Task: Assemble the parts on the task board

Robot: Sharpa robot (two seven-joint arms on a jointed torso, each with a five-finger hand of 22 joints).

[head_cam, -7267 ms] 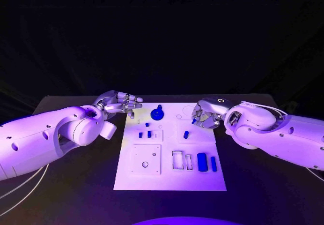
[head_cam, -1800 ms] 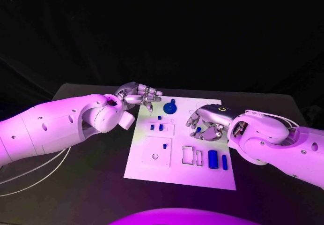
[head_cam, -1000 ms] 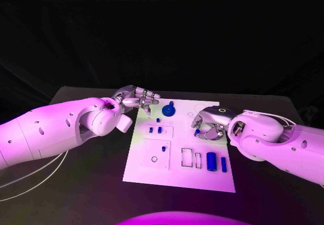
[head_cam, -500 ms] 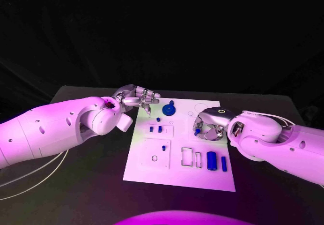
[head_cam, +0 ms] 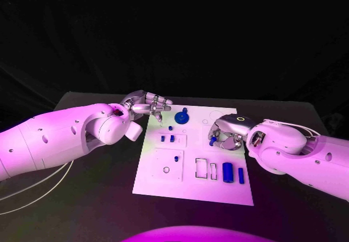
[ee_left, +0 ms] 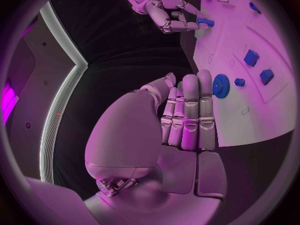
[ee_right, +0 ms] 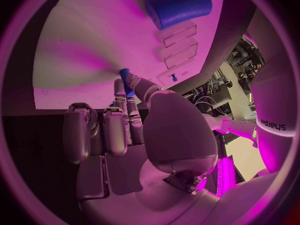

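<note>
- Smooth white rounded shells are seen on both arms, dotted with small screw holes.
- Each silver robot hand [head_cam: 149,106] [head_cam: 227,135] is built of jointed metal segments.
- "sharpa" is printed on the right wrist.

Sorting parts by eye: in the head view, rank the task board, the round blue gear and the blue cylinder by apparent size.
1. task board
2. and 3. blue cylinder and round blue gear: they look alike in size, so I won't rank them.

task board [head_cam: 190,189] mid-table [head_cam: 87,201] | left robot hand [head_cam: 148,105] far-left corner | right robot hand [head_cam: 227,135] right edge
</note>
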